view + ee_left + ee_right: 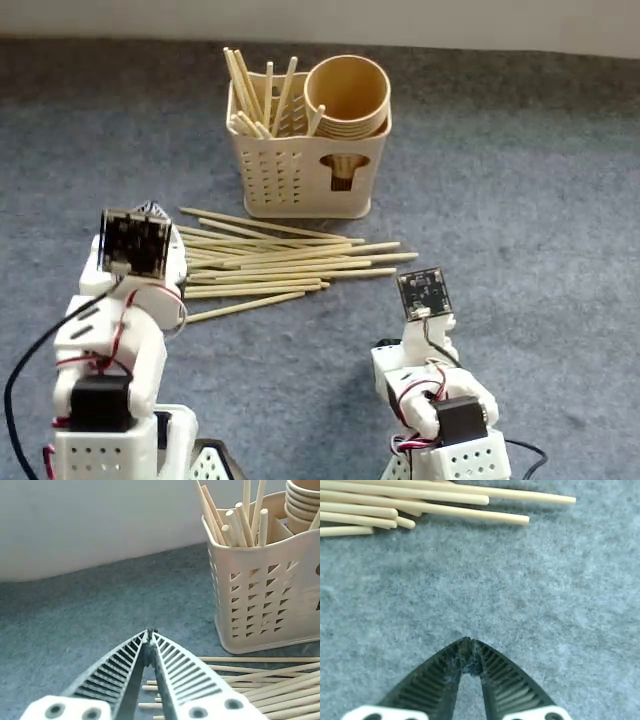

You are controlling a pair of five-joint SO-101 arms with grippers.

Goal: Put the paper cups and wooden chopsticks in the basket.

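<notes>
Far side of the grey bench: the cream basket, upright, slotted walls. Nested in its right compartment, a stack of paper cups, mouths up. Crammed into the left compartment, the standing chopsticks, long axes near vertical, tops fanning slightly outward. Down in front, flat on the bench, the loose chopsticks: a spread bundle, long axes running side to side across the high view, roughly parallel to the basket's front wall, right-hand ends reaching toward the right arm. One stray at the near edge, tilted, left end nearer the arms. Left end effector pressed together, tips meeting, nothing pinched, poised over the left end of the bundle, aimed past the basket's left side. Right end effector likewise closed tight and empty, over bare bench just short of the stick ends.
</notes>
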